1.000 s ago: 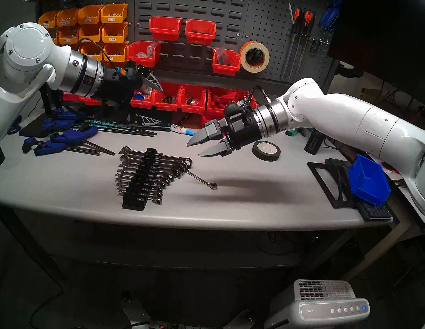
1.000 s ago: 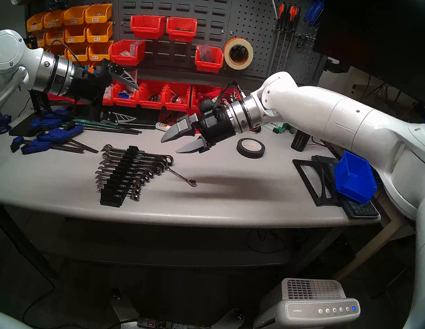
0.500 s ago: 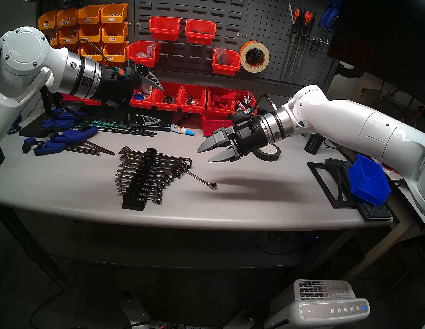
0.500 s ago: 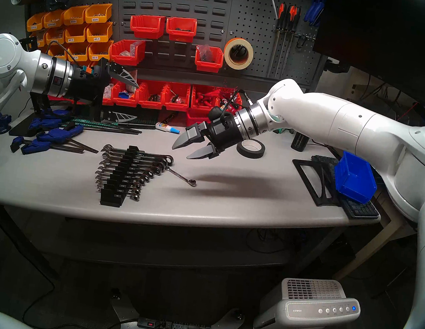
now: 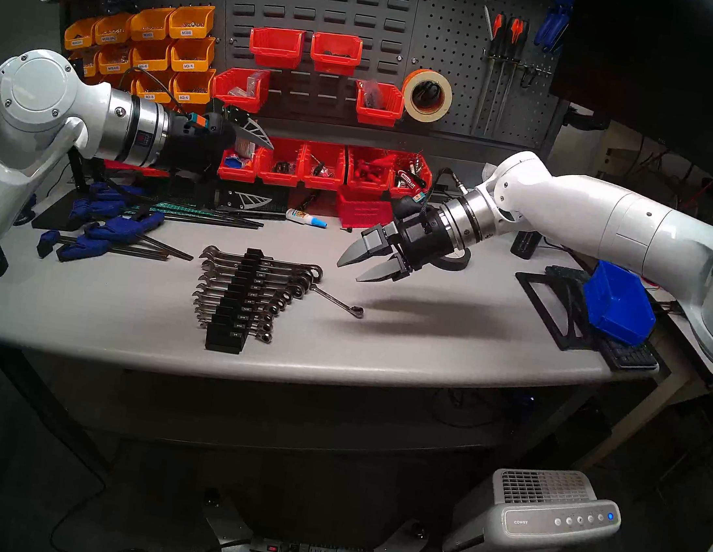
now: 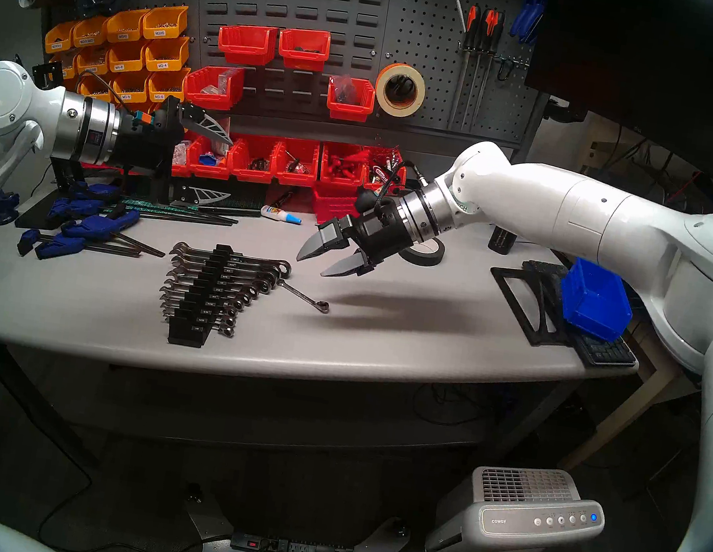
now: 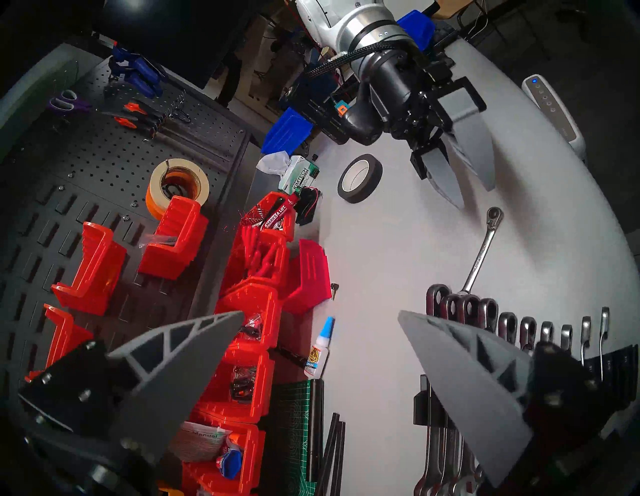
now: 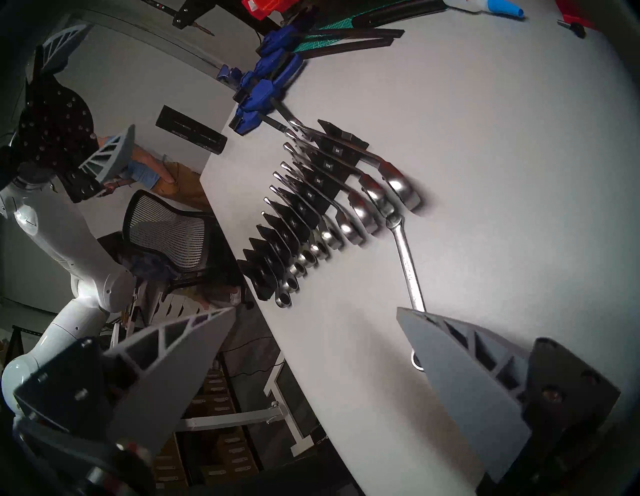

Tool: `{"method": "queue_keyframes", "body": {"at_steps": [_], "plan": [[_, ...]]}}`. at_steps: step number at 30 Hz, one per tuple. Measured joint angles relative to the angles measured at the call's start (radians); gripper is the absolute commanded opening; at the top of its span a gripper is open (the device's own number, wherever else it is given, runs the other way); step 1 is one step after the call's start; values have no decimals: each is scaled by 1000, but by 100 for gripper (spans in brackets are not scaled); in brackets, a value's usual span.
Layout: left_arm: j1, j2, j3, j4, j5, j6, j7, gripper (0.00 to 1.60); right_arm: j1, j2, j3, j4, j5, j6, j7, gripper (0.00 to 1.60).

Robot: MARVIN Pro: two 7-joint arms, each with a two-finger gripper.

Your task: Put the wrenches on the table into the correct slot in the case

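A short thin chrome wrench lies loose on the grey table, its open end touching the ring ends of the racked wrenches. The black case holds a row of chrome wrenches, the longest in its far slot. My right gripper hangs open and empty above the table, just behind and above the loose wrench. At the rear left, my left gripper is held high, open and empty.
A black tape roll sits behind the right gripper. A glue bottle and red bins line the back. Blue clamps lie left of the case. A blue bin on a black stand is at the right.
My right gripper has moved rightward and lower, toward the table near the loose wrench, still open. The left gripper has stayed in place. The wrenches have not moved.
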Motion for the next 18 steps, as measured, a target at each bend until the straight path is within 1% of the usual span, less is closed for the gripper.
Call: {"method": "queue_keyframes", "body": {"at_steps": [4, 18], "plan": [[10, 0, -8, -3, -3, -3, 7, 160, 10, 0, -29, 0, -31, 0, 0, 160], [41, 0, -32, -13, -10, -12, 27, 160, 50, -10, -51, -4, -67, 0, 0, 160]]}}
